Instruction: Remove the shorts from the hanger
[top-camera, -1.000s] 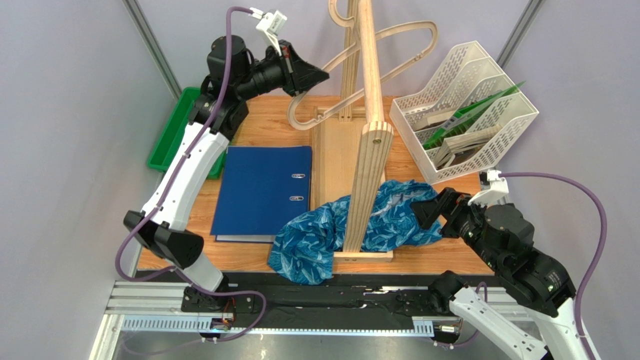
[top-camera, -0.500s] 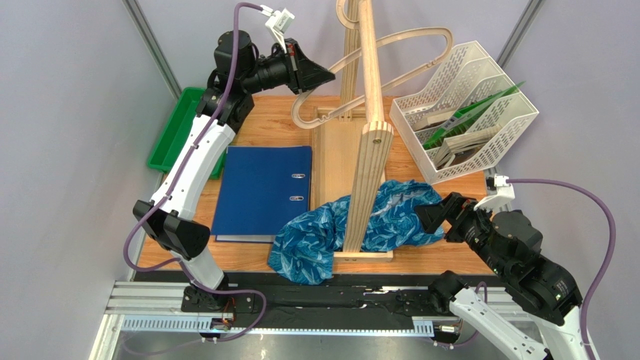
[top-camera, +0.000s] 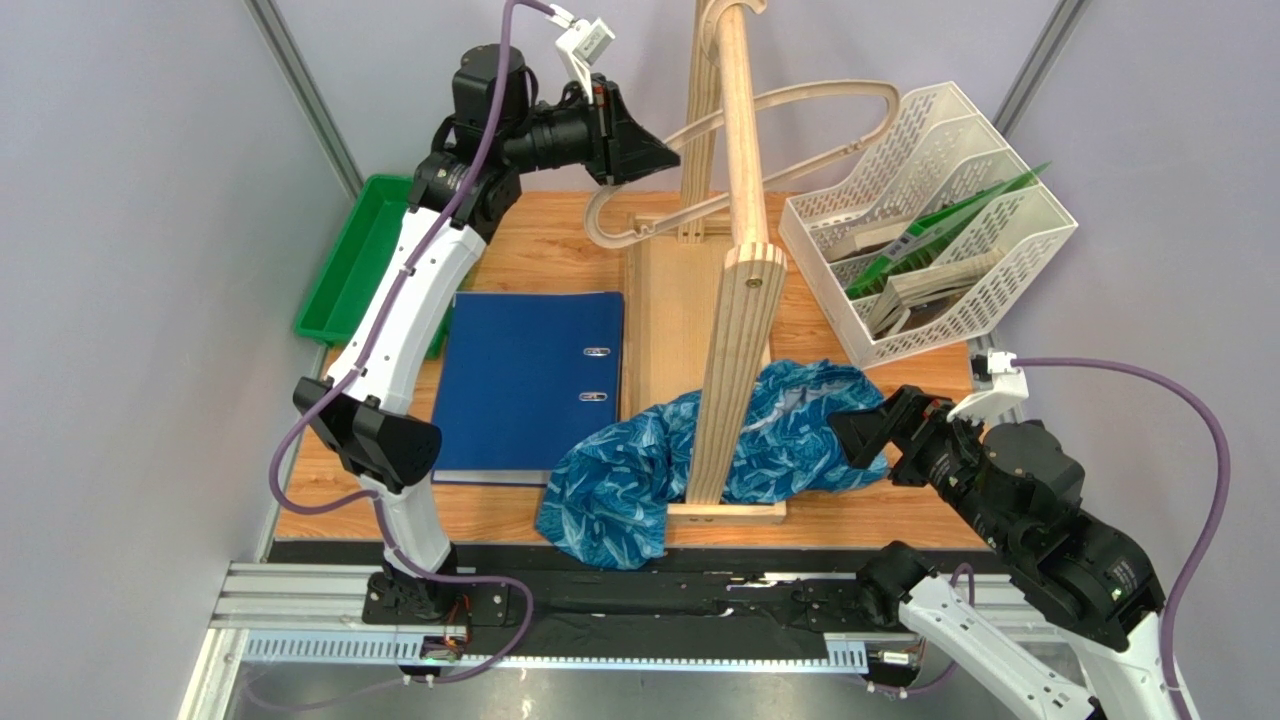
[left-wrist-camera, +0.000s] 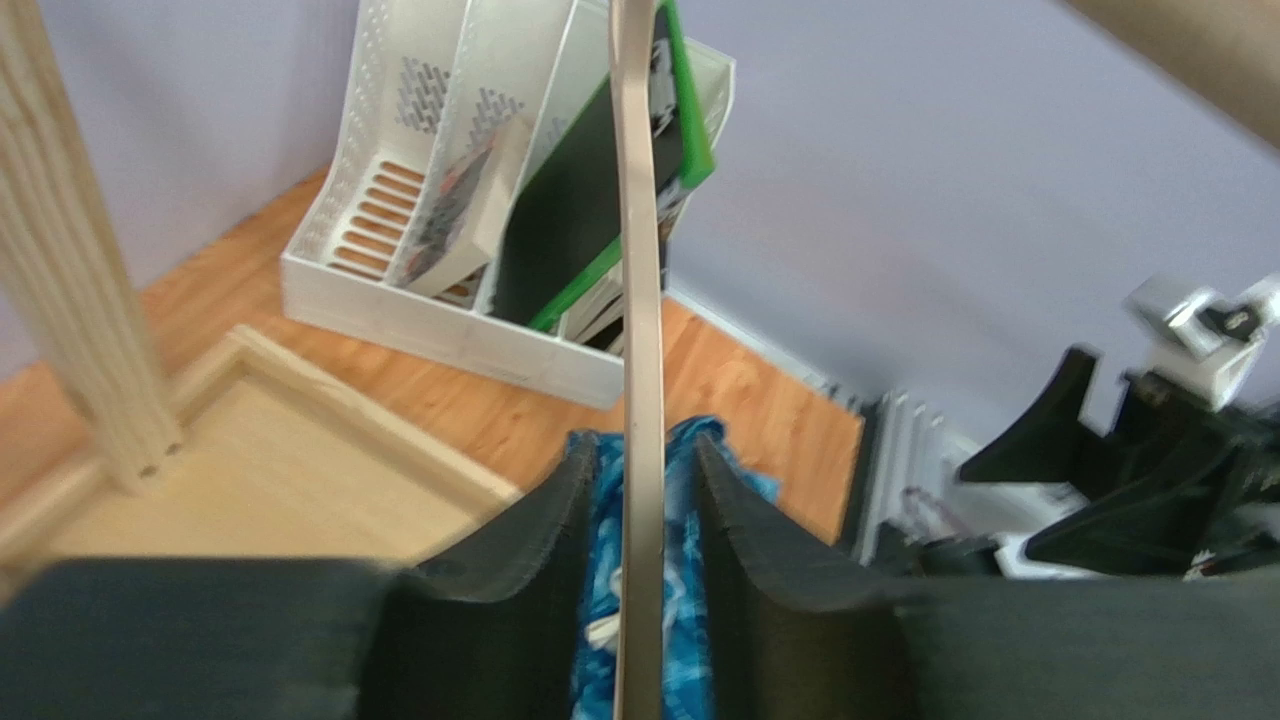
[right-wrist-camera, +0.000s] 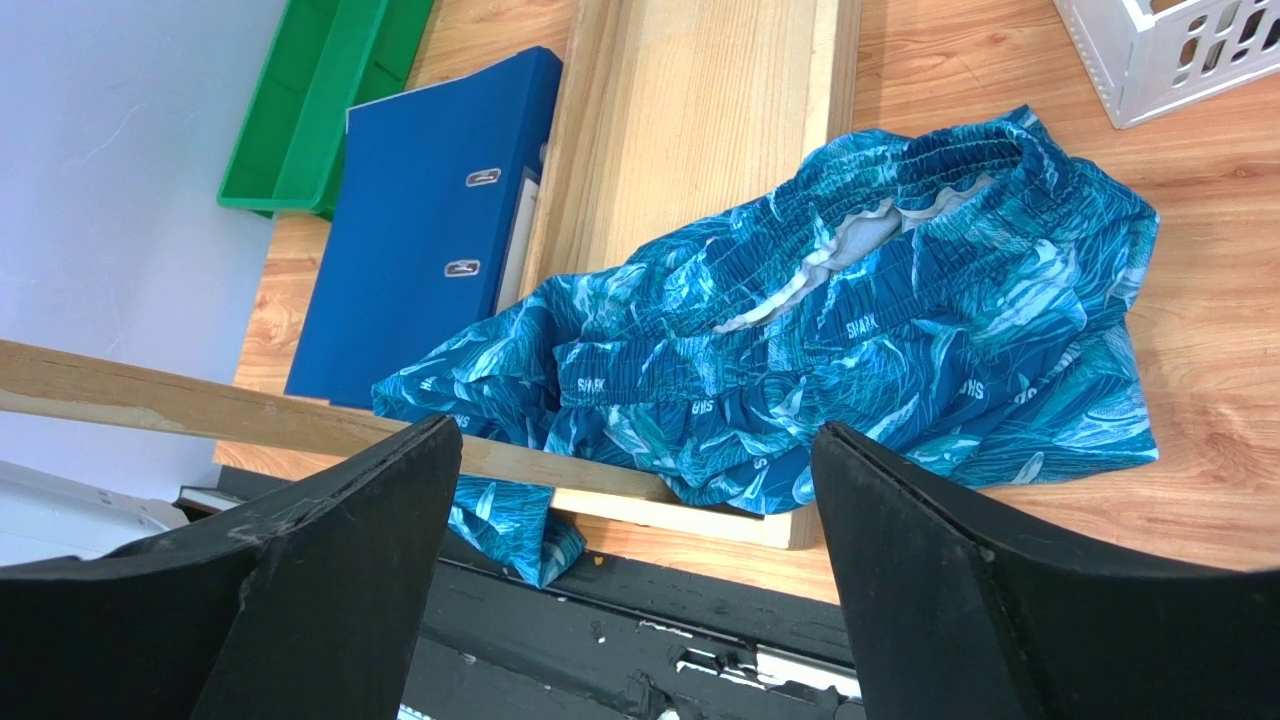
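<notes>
1. The left fingers (left-wrist-camera: 511, 600) are reaching high above the far side of the worktop (top-camera: 526, 255), just to the left of the upright wooden stand (top-camera: 736, 300).
2. They are opening around the hanger (left-wrist-camera: 643, 300) and letting go of it. Its thin light-wood strip is running edge-on between them in the left wrist view.
3. The hanger is hanging tilted in the air, well above the worktop. Its loop is stretching past the stand's post towards the white file rack (top-camera: 962, 225).
4. The shorts (right-wrist-camera: 902, 345) are lying crumpled on the worktop, well apart from the hanger. They are draping across the stand's flat base, with one end reaching the worktop's near edge.
5. The right fingers (right-wrist-camera: 346, 555) are spreading wide apart with nothing between them. They are hovering over the right end of the shorts, and they are not touching the fabric.
6. A dark-blue binder (top-camera: 519, 383) is lying flat to the left of the stand's base, near the shorts' left end.
7. A green tray (top-camera: 346, 255) is sitting at the worktop's far left edge.
</notes>
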